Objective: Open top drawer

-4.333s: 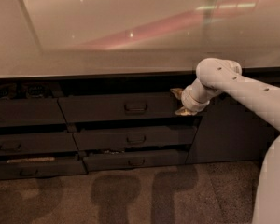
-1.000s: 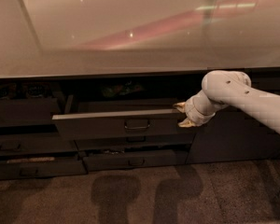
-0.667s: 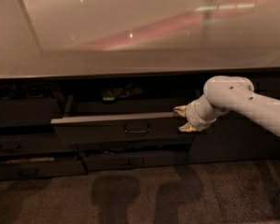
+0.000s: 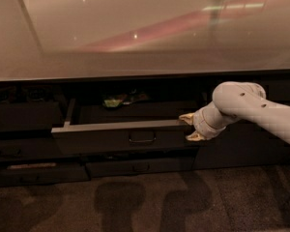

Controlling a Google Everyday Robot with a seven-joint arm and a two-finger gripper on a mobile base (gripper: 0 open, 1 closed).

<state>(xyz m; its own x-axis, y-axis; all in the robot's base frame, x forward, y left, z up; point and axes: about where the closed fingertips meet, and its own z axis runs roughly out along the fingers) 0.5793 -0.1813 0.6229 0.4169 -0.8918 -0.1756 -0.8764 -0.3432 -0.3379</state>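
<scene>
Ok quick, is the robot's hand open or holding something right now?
Gripper: at the right end of the pulled-out top drawer; open or closed on it cannot be told.

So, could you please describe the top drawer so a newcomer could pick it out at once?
Under the long pale countertop sit several dark drawers. The top drawer is the wide middle one just below the counter, with the gripper at its right end. Unlike the shut ones around it, it is pulled out, showing a pale rim above its small centred handle.
</scene>
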